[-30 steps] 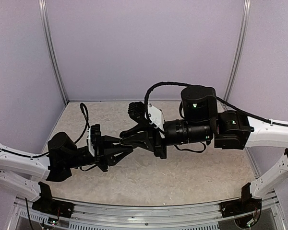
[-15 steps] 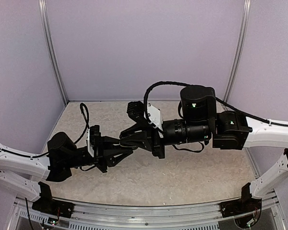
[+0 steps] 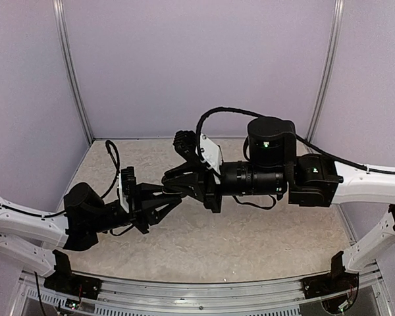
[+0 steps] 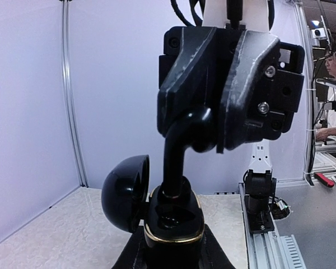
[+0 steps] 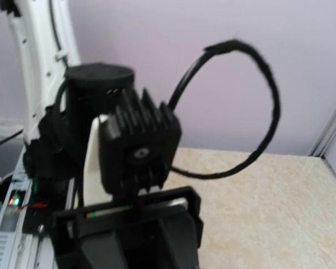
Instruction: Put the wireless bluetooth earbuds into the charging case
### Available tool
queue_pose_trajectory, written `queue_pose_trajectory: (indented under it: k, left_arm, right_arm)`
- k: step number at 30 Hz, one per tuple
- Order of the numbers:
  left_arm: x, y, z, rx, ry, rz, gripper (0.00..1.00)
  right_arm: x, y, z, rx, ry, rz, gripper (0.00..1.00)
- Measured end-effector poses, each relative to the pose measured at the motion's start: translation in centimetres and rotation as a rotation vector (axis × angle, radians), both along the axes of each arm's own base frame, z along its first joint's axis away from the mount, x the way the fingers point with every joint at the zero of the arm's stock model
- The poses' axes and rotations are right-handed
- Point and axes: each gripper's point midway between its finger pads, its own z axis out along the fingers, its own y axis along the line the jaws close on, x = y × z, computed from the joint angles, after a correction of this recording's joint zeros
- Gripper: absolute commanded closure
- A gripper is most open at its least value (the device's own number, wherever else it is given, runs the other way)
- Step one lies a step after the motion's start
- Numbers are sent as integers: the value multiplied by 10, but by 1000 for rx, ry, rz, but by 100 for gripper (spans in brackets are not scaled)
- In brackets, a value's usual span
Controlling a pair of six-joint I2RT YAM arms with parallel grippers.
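In the left wrist view, a glossy black charging case (image 4: 173, 227) with a gold rim sits upright between my left gripper's (image 4: 172, 253) jaws. Its domed lid (image 4: 123, 193) hangs open to the left. My right gripper (image 4: 176, 188) comes down from above with its fingers closed on a glossy black earbud, and the earbud's stem reaches into the case's well. The well is dark and glossy. In the top view the left gripper (image 3: 162, 200) and the right gripper (image 3: 172, 183) meet in mid-air above the middle of the table.
The beige speckled table (image 3: 250, 243) lies between lilac walls. A black cable (image 5: 257, 84) loops over the left arm's finned wrist camera (image 5: 139, 144). The metal rail (image 3: 204, 289) and arm bases run along the near edge.
Both grippers have shifted together a little to the left and away from the bases, still joined at the case. The right arm's wrist has followed leftward.
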Motion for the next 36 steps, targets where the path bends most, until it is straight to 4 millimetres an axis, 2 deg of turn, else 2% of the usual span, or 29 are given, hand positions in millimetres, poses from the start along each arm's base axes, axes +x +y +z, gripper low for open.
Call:
queue_pose_trajectory:
  k: [7, 13, 23, 36]
  left_arm:
    - [21, 3, -2, -17, 32, 126, 100]
    - [44, 11, -2, -46, 63, 262, 100]
    - [51, 15, 2, -73, 53, 329, 100]
    - [55, 19, 3, -73, 35, 386, 100]
  right_arm:
    - [14, 0, 15, 91, 10, -84, 87]
    - [24, -3, 17, 167, 62, -152, 88]
    - [33, -3, 23, 263, 163, -205, 88]
    - [47, 9, -7, 274, 252, -273, 89]
